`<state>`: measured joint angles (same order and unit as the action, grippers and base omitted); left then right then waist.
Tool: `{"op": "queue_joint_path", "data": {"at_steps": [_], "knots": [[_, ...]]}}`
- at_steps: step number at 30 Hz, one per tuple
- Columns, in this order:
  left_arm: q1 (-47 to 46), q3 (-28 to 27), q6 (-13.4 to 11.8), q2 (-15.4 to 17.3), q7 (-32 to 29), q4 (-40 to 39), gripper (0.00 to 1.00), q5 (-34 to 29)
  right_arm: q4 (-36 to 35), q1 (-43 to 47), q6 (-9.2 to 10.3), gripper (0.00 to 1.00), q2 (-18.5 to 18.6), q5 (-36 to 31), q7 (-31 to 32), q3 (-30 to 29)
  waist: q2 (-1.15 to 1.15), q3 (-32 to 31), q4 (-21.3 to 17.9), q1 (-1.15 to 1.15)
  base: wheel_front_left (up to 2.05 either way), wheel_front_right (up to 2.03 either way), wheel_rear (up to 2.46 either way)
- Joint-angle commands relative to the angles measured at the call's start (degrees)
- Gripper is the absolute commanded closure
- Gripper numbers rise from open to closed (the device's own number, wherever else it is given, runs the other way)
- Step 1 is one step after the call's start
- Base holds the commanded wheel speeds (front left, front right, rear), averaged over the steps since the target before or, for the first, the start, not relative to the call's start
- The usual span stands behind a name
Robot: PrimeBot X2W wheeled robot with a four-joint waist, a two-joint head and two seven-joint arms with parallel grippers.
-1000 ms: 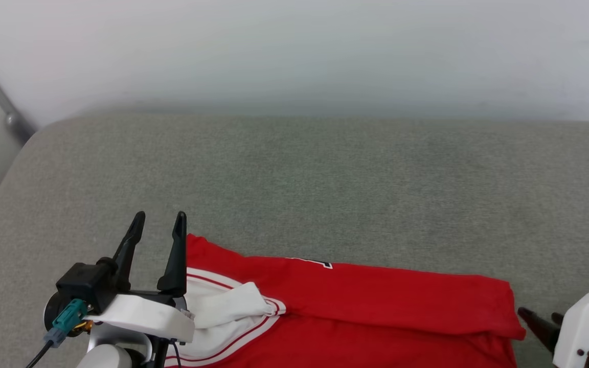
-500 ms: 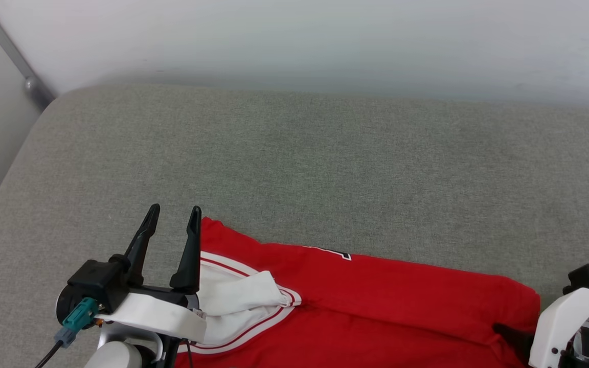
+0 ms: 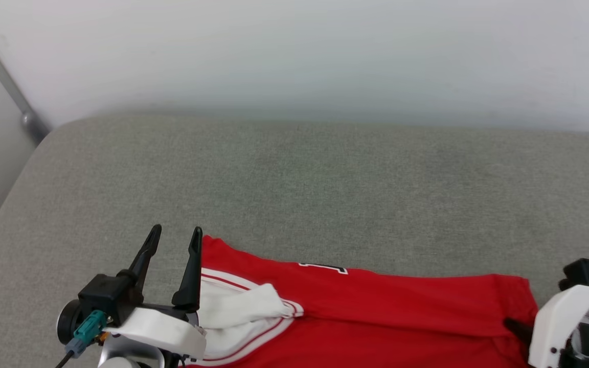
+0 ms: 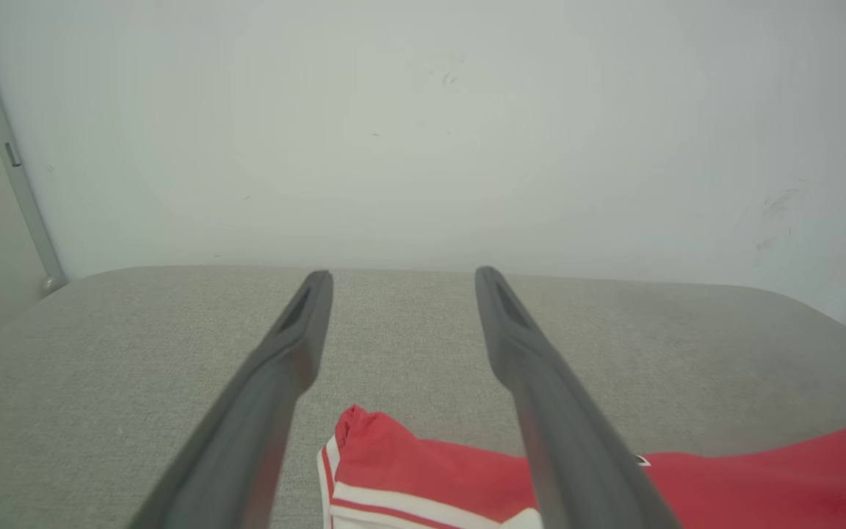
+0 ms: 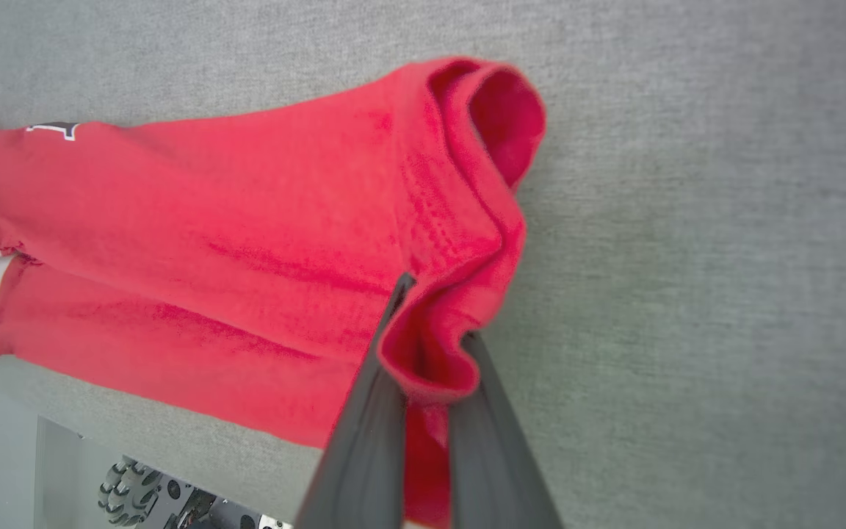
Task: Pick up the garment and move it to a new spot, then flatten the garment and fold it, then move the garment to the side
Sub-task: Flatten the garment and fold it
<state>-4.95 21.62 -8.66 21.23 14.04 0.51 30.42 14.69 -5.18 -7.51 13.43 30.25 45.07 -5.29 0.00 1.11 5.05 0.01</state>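
Observation:
The garment (image 3: 376, 301), a red shirt with a white striped sleeve, lies folded lengthwise near the front edge of the grey padded surface (image 3: 325, 194). My left gripper (image 3: 177, 230) hovers open over the garment's left end, beside the white sleeve (image 3: 238, 306); in the left wrist view its fingers (image 4: 402, 275) spread wide with the garment's corner (image 4: 423, 470) below them. My right gripper (image 3: 512, 323) is at the garment's right end. The right wrist view has its fingers (image 5: 434, 316) shut on a bunched red fold of the garment (image 5: 247, 242).
A pale wall (image 3: 294, 51) runs behind the grey surface. A metal pole (image 3: 3, 82) slants at the far left. Bare grey surface stretches behind the garment and to its right. The robot's wheeled base (image 5: 125, 492) is below the front edge.
My right gripper has moved in from the right onto the garment's end and shut on the fold. The left gripper stays open in place. The head camera has shifted.

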Motion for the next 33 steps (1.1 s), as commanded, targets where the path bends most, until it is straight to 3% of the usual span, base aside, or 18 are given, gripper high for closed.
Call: {"op": "queue_joint_path", "data": {"at_steps": [1,8,11,16,18,21,27,33], "knots": [[1.0,0.0,-0.5,0.2,-0.2,-0.1,0.00,-0.3,-0.3,0.8,0.04,1.00,0.9,-0.2,-0.1,-1.1,0.00,-1.1,-0.9,-0.01,0.00,0.00,0.00],[2.4,0.2,-1.8,0.2,-0.8,-0.7,0.00,-0.3,-1.7,2.1,0.04,1.00,2.9,-2.9,0.4,-9.6,0.00,-1.7,-2.1,-0.01,0.00,0.00,0.00],[2.4,0.2,-2.1,0.2,-0.8,-0.8,0.00,-0.3,-2.8,1.7,0.03,1.00,2.1,-3.9,1.7,-14.3,0.00,-1.5,-2.7,-0.01,0.00,0.00,0.00],[2.5,0.3,-2.5,0.0,-0.8,-0.7,0.00,-0.2,-4.0,-0.4,0.03,1.00,-2.8,-1.2,7.3,-19.8,0.00,-1.4,-3.4,-0.01,0.00,0.00,0.00],[2.2,0.5,-2.5,-0.1,-0.8,-0.7,0.00,-0.2,-4.2,-1.4,0.03,1.00,-6.3,2.9,11.4,-21.1,0.00,-1.3,-3.5,-0.01,0.00,0.00,0.00],[1.7,0.7,-2.4,-0.2,-0.9,-0.6,0.00,-0.2,-4.7,-2.3,0.03,1.00,-8.4,8.0,15.6,-22.0,0.00,-1.2,-3.5,-0.01,0.00,0.00,0.00],[0.8,1.1,-2.0,-0.4,-0.9,-0.1,0.00,0.0,-2.4,-3.8,0.03,1.00,-10.7,23.9,21.8,-19.1,0.00,-1.0,-3.0,-0.01,0.00,0.00,0.00],[-0.5,2.0,-1.5,-0.9,-0.9,0.4,0.00,-0.2,3.4,-5.3,0.03,1.00,-10.6,39.1,15.3,-6.5,0.00,-0.5,-1.9,-0.01,0.00,0.00,0.00]]}}
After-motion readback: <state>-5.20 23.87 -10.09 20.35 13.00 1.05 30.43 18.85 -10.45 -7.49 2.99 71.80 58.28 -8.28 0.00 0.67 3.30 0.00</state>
